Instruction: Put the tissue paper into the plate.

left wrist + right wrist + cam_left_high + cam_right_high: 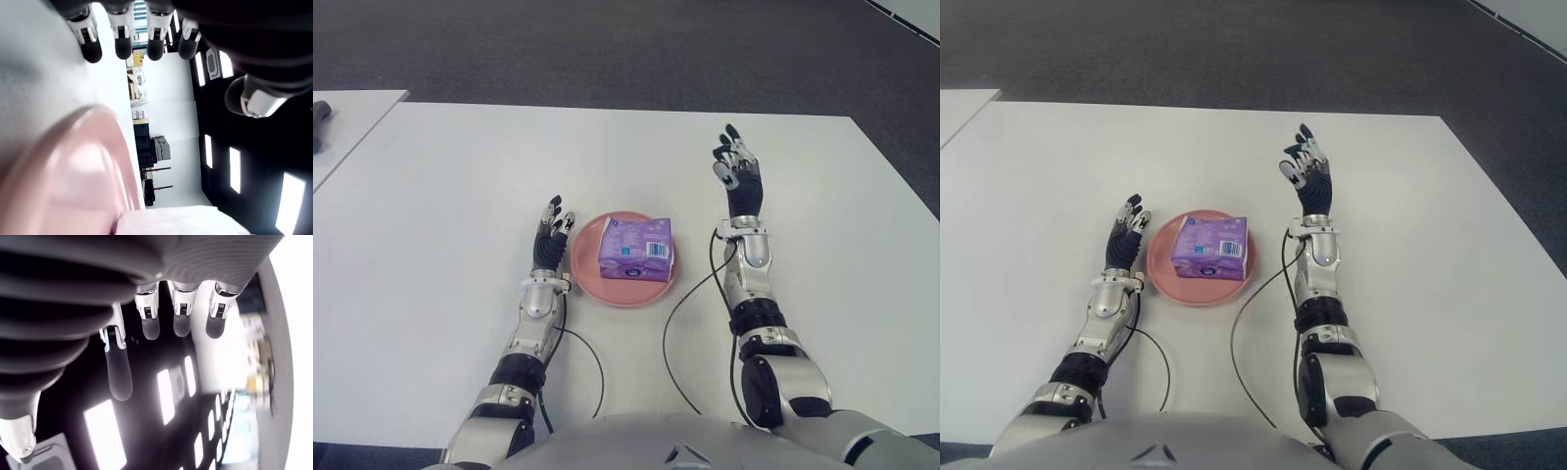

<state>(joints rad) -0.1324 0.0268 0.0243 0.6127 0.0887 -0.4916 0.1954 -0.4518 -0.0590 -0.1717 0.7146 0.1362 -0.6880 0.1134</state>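
Note:
A purple tissue paper pack [635,249] lies inside the pink plate [588,264] near the middle of the white table [440,196]. My left hand [554,227] shows just left of the plate's rim, fingers stretched out and holding nothing. My right hand [736,166] is raised to the right of the plate and farther back, fingers spread, empty. In the left wrist view the plate rim [83,161] sits close under the extended fingers [123,44]. The right wrist view shows its fingers [120,367] straight with nothing between them.
A second white table [342,117] stands at the far left with a dark object [319,116] on it. Dark carpet [607,49] runs behind the table. Black cables [690,304] trail from both forearms across the table's near part.

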